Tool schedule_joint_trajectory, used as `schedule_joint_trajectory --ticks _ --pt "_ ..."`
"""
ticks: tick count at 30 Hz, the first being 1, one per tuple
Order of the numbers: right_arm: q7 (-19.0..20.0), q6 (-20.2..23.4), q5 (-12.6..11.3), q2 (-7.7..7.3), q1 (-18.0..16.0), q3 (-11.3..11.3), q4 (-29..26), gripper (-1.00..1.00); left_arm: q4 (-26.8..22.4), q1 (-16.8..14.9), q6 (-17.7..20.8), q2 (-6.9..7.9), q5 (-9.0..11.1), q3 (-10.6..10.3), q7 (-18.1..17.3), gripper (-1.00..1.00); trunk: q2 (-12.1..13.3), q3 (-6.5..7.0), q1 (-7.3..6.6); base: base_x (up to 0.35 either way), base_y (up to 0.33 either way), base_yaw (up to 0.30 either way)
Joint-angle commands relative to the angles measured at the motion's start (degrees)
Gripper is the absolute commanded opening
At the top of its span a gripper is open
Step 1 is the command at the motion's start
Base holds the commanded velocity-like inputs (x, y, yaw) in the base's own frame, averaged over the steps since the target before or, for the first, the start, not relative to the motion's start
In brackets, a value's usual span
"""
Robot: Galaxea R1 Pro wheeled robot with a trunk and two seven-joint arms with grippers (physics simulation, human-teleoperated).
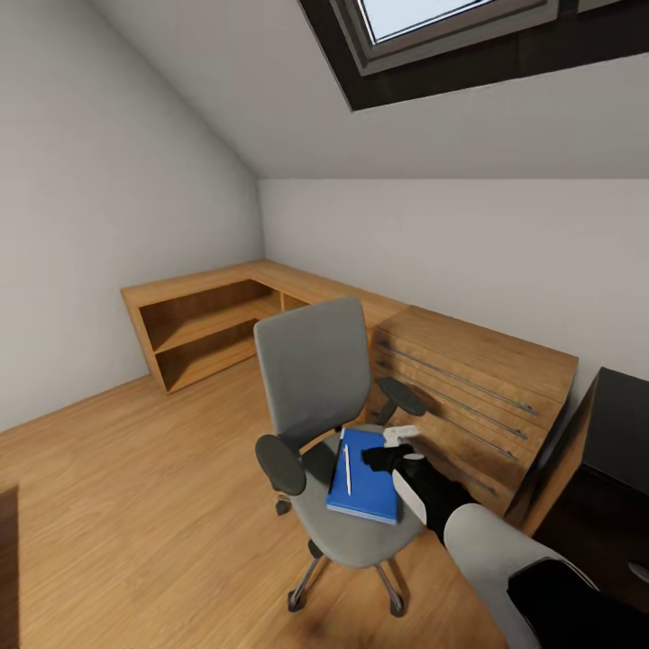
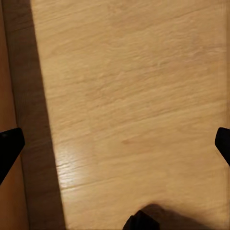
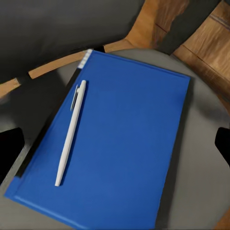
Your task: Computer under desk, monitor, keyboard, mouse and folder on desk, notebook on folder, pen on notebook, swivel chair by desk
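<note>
Wood floor point(image 1: 135, 487) is filling the lower left. We are seeing the folder point(image 1: 368, 476) lying on the swivel chair point(image 1: 317, 397), the pen point(image 1: 347, 469) resting on it. Both jaws are standing wide open, holding nothing.

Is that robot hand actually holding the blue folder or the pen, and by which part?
Nothing is held. The right gripper hovers open above the blue folder on the swivel chair, the pen lying untouched on top. The left gripper is open over bare floor.
</note>
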Motion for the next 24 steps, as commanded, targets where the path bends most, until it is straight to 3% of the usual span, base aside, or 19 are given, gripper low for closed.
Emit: schedule_joint_trajectory --ticks 1,12,24 --pt "-0.7 0.0 -0.6 0.42 0.0 0.5 0.1 1.00 -0.2 0.0 0.1 -0.01 0.6 -0.2 0.2 1.00 0.0 -0.05 0.00 0.000 0.000 0.124" --pt "-1.7 -0.3 -0.5 0.98 0.0 0.5 0.4 1.00 -0.2 0.0 -0.1 -0.23 0.3 -0.5 0.2 1.00 0.0 -0.29 0.00 0.165 0.000 0.210" --pt "-1.9 -0.3 -0.2 0.89 0.0 0.5 1.0 1.00 0.0 0.0 -0.5 -0.31 0.1 -0.5 0.2 1.00 0.0 -0.33 0.00 0.140 0.000 0.021"
